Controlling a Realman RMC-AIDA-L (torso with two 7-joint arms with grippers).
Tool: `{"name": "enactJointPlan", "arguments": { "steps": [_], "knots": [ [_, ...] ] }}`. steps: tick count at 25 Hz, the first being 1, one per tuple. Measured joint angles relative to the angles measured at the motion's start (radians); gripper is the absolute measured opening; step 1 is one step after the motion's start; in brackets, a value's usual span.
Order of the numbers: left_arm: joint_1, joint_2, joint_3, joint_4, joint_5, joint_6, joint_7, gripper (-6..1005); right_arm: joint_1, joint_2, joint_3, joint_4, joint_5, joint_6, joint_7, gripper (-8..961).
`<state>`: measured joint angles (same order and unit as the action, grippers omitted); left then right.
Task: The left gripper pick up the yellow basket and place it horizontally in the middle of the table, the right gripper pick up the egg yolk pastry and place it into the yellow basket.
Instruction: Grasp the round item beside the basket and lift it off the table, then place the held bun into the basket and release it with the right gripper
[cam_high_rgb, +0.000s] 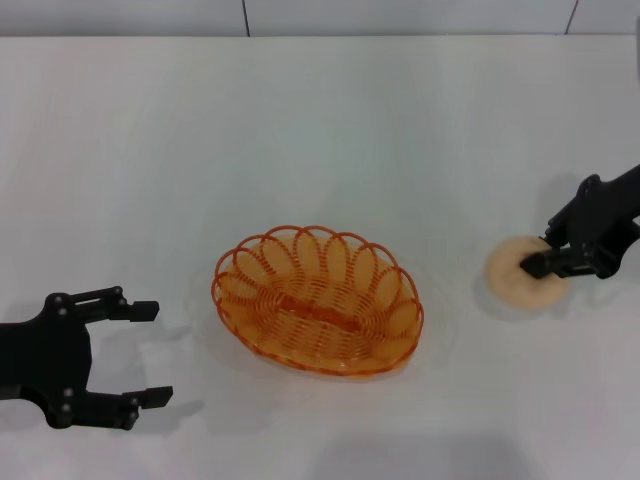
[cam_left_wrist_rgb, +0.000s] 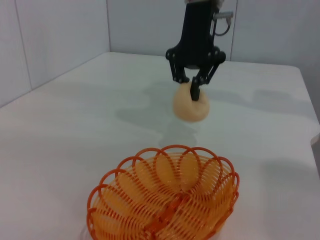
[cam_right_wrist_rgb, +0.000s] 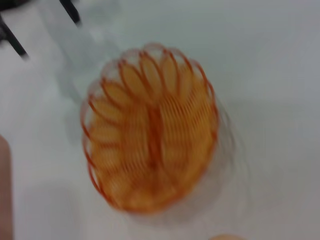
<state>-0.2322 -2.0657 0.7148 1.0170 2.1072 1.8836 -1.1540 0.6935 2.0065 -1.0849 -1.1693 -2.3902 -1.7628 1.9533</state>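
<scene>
The yellow basket (cam_high_rgb: 317, 300) lies flat and empty in the middle of the table; it also shows in the left wrist view (cam_left_wrist_rgb: 165, 202) and the right wrist view (cam_right_wrist_rgb: 150, 130). My left gripper (cam_high_rgb: 150, 353) is open and empty, to the left of the basket and apart from it. My right gripper (cam_high_rgb: 540, 262) is at the right of the table, shut on the egg yolk pastry (cam_high_rgb: 515, 280). In the left wrist view the right gripper (cam_left_wrist_rgb: 191, 86) pinches the top of the tilted pastry (cam_left_wrist_rgb: 191, 107), just off or at the table top.
The white table (cam_high_rgb: 320, 130) runs back to a pale wall. Open table surface lies between the basket and the pastry.
</scene>
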Motion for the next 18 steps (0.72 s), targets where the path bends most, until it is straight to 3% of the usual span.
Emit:
{"name": "enactJointPlan", "arguments": {
  "steps": [6,11,12,18],
  "knots": [
    [-0.002,0.000,0.000,0.004,0.001,0.005,-0.015,873,0.002,0.009,-0.007,-0.022,0.187,-0.011,0.010,121],
    [0.006,0.000,-0.001,0.024,0.000,0.011,-0.029,873,-0.007,0.014,-0.096,-0.012,0.316,0.053,0.007,84],
    [0.007,0.000,-0.001,0.026,-0.001,0.014,-0.030,873,-0.026,0.014,-0.176,-0.011,0.364,0.128,-0.005,81],
    [0.008,0.005,-0.003,0.026,-0.005,0.019,-0.037,874,-0.057,0.016,-0.385,-0.001,0.421,0.327,-0.016,58]
  ]
}}
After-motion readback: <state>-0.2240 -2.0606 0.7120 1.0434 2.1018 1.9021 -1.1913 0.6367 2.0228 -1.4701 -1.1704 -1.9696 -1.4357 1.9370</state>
